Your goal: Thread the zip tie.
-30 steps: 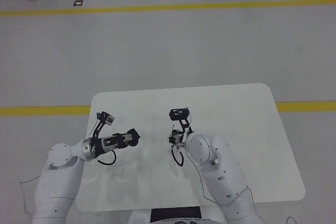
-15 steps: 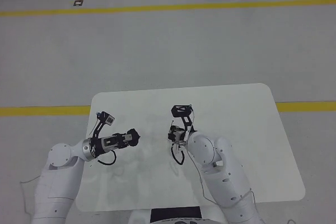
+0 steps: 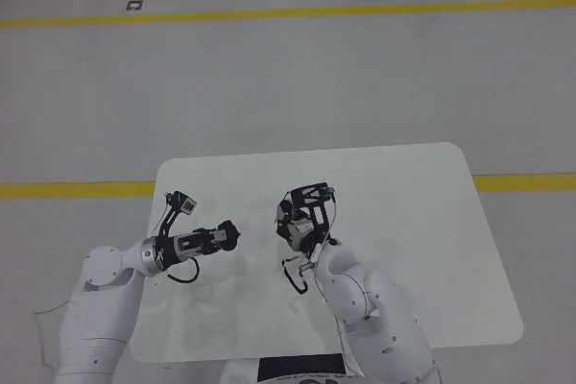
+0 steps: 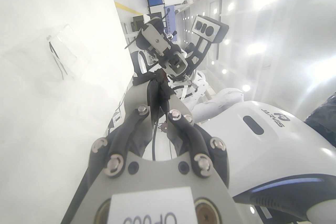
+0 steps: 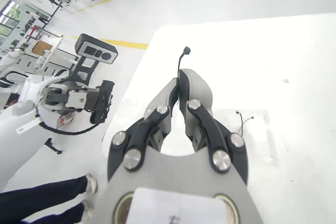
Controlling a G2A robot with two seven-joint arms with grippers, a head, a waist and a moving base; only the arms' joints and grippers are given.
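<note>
A clear plastic bag (image 5: 257,141) of spare black ties (image 5: 241,120) lies flat on the white table (image 3: 413,192), near the right gripper (image 5: 180,78). The two grippers face each other above the table, apart. Yellow floor lines (image 3: 67,189) cross the grey floor. The right wrist view shows the right gripper clamped on the black zip tie (image 5: 187,50), its head poking past the fingertips. The left wrist view shows the left gripper (image 4: 157,86) pressed closed, whether on anything I cannot tell
</note>
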